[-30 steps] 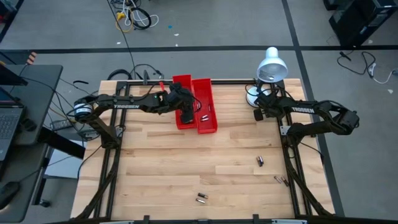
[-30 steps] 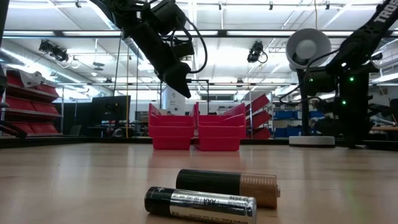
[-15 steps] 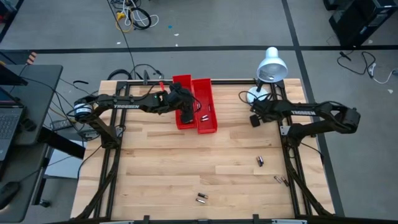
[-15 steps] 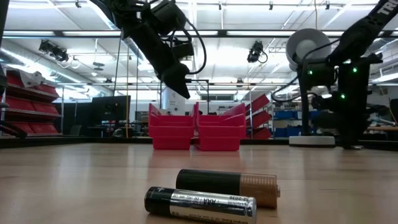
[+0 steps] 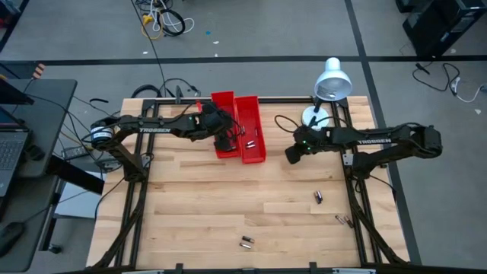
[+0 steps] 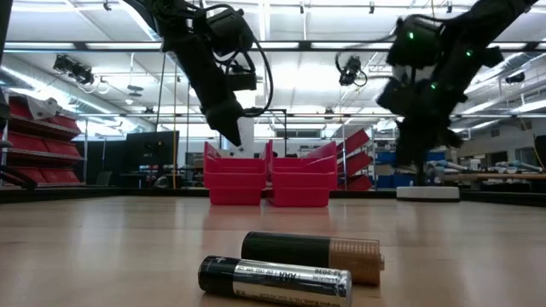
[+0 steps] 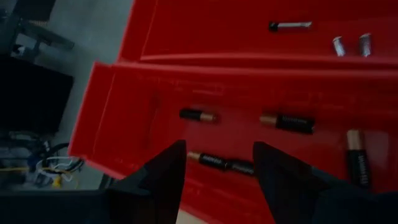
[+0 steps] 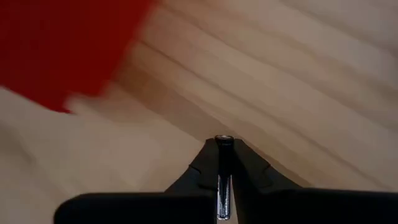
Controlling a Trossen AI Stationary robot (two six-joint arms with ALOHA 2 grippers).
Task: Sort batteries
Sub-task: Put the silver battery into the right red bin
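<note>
- Right gripper [image 5: 292,154] has swung in from beside the lamp [image 5: 330,80] toward the right red bin [image 5: 252,147]; looks like a delivery run, drop not yet made.
- Its fingers [image 8: 205,163] are clamped tight on a thin battery [image 8: 222,177], tip poking out just past the fingertips.
- Left gripper [image 7: 216,163] has barely moved, hanging over the left red bin [image 7: 118,106], fingers spread, nothing between them; sorted batteries [image 7: 198,115] lie just beyond the tips.
- Loose batteries [image 5: 246,243] sit well apart from both grippers.

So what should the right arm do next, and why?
Probably carry on toward the red bins: the right gripper is shut on a thin battery and is above bare table beside them. The left gripper hangs open over the left bin.
</note>
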